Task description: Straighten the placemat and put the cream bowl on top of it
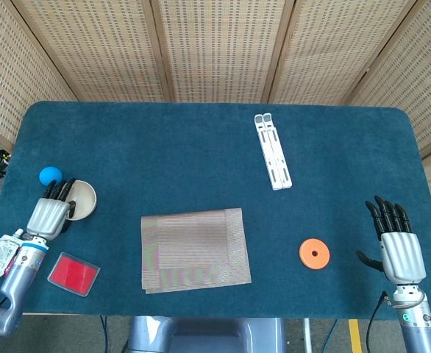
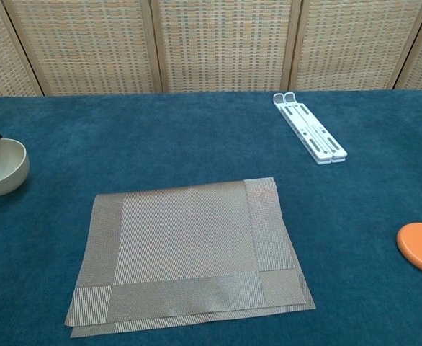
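The cream bowl (image 1: 84, 198) is at the table's left side, well left of the placemat; in the chest view the cream bowl (image 2: 2, 167) sits low at the frame's left edge. My left hand (image 1: 47, 215) grips its left rim, dark fingers hooked over the edge. The brown woven placemat (image 1: 195, 248) lies near the front middle, slightly skewed, with a second layer peeking out along its front edge (image 2: 189, 252). My right hand (image 1: 401, 248) hovers at the front right, fingers spread, holding nothing.
A blue ball (image 1: 50, 175) lies just behind the bowl. A red card (image 1: 73, 273) and a white pouch (image 1: 2, 254) lie at the front left. A white folding stand (image 1: 273, 150) is at the back; an orange disc (image 1: 314, 254) is right of the mat.
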`<state>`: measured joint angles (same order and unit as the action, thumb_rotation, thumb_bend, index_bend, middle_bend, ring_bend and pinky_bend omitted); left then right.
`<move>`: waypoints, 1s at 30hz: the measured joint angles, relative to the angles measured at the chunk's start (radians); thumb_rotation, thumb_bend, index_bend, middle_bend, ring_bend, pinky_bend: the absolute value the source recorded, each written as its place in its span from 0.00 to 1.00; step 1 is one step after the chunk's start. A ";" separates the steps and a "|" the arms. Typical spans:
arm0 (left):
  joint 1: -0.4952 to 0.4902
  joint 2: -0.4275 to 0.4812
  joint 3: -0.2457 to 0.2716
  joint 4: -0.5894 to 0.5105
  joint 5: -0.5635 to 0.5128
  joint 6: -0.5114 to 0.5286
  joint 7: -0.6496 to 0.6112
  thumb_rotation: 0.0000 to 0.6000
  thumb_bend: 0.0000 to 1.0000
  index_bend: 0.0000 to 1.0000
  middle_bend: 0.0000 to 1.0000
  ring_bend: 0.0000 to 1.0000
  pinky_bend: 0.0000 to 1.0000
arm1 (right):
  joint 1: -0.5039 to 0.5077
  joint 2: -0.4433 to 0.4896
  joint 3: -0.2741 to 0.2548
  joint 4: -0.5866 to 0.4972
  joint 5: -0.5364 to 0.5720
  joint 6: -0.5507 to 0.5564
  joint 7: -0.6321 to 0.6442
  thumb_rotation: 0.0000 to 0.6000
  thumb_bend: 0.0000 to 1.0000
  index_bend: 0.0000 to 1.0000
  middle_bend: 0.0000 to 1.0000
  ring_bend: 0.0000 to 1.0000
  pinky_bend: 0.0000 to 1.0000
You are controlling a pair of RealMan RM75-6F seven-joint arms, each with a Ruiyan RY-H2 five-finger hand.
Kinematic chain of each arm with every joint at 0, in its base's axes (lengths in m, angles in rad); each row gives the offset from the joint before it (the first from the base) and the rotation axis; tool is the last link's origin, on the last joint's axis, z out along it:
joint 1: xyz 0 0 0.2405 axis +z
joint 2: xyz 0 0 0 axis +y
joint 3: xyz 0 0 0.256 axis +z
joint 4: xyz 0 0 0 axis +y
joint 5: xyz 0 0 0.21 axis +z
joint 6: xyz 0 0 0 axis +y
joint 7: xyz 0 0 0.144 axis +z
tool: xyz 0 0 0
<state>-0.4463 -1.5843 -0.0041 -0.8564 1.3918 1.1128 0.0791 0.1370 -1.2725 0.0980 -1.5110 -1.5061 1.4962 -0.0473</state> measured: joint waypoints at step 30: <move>0.052 0.140 -0.048 -0.314 0.115 0.252 -0.088 1.00 0.17 0.41 0.00 0.00 0.00 | -0.008 0.010 0.000 -0.019 -0.009 0.017 -0.001 1.00 0.12 0.00 0.00 0.00 0.00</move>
<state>-0.3944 -1.4444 -0.0517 -1.1705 1.5064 1.3648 -0.0084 0.1290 -1.2626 0.0983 -1.5303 -1.5152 1.5130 -0.0488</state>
